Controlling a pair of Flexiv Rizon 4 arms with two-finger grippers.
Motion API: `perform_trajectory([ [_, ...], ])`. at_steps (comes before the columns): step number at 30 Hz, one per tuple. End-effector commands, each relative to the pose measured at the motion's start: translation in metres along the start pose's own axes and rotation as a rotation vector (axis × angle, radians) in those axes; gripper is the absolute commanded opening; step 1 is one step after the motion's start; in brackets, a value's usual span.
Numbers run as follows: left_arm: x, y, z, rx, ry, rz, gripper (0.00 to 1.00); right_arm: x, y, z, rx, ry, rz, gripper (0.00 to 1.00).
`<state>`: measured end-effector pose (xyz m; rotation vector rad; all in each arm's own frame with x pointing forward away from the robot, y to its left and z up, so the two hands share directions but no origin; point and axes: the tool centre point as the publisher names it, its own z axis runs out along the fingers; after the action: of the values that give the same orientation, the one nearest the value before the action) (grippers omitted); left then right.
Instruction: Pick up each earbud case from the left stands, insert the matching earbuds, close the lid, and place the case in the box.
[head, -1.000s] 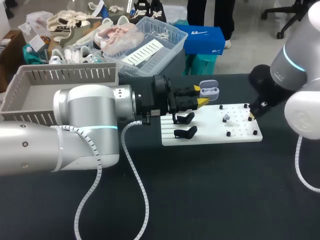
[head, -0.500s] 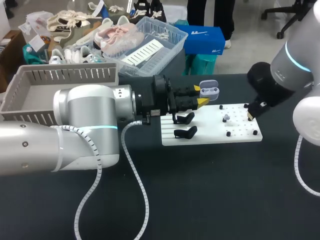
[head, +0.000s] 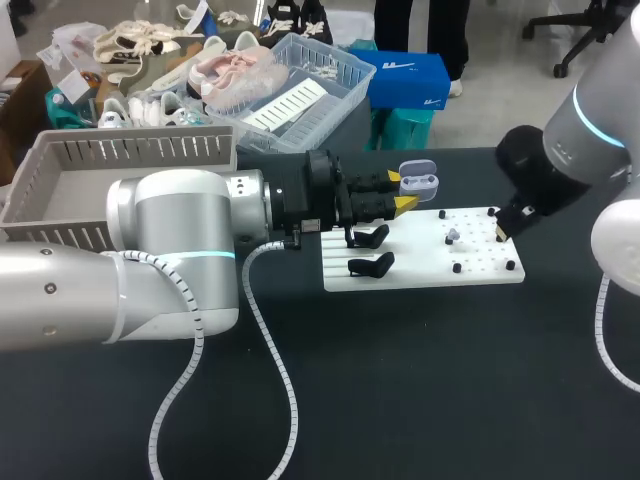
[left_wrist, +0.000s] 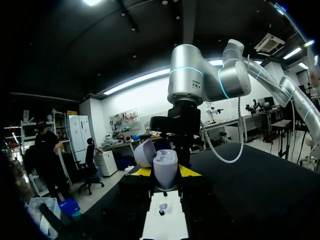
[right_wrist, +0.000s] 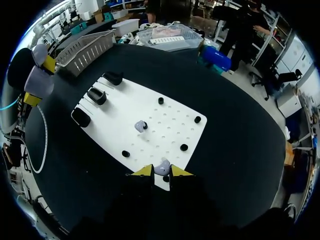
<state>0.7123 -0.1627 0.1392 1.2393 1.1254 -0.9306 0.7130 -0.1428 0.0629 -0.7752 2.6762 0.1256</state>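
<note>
Head and wrist views, two-arm earbud station. My left gripper (head: 402, 191) hangs above the far-left part of the white board (head: 480, 278), which lies on the dark tabletop (head: 420, 390) toward its far edge, right of the middle. It is clamped on the earbud case (head: 418, 181); in the left wrist view the case (left_wrist: 165, 165) stands upright between the two yellow tips of the gripper (left_wrist: 165, 173), with its lid (left_wrist: 144, 152) swung open to one side.

My right gripper (head: 501, 230) is over the board's right edge. In the right wrist view its fingers (right_wrist: 143, 171) stand close together, closed on a pale lilac earbud (right_wrist: 161, 169), which fills the gap between them, right at the board's (right_wrist: 150, 107) edge. A second earbud (right_wrist: 140, 126) lies near the board's middle, among small black pegs (right_wrist: 184, 147).

Three black stands (right_wrist: 97, 95) line the board's left side; two of them (head: 370, 236) show in the head view, just below the left gripper.

The grey slatted box (head: 120, 160) sits at the tabletop's far-left corner, well apart from the board.
</note>
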Motion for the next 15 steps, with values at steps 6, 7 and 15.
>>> perform_trajectory([
  [6, 0.001, 0.000, 0.001, -0.004, -0.002, 0.002, 0.00, 0.001, 0.001, 0.000, 0.007, -0.003, 0.002, 0.00],
  [7, 0.001, 0.000, 0.001, -0.004, -0.002, 0.002, 0.00, 0.001, 0.002, 0.000, 0.013, 0.006, 0.020, 0.00],
  [15, 0.001, 0.000, 0.001, -0.004, -0.002, 0.002, 0.00, 0.017, 0.005, -0.019, 0.077, 0.050, 0.198, 0.00],
])
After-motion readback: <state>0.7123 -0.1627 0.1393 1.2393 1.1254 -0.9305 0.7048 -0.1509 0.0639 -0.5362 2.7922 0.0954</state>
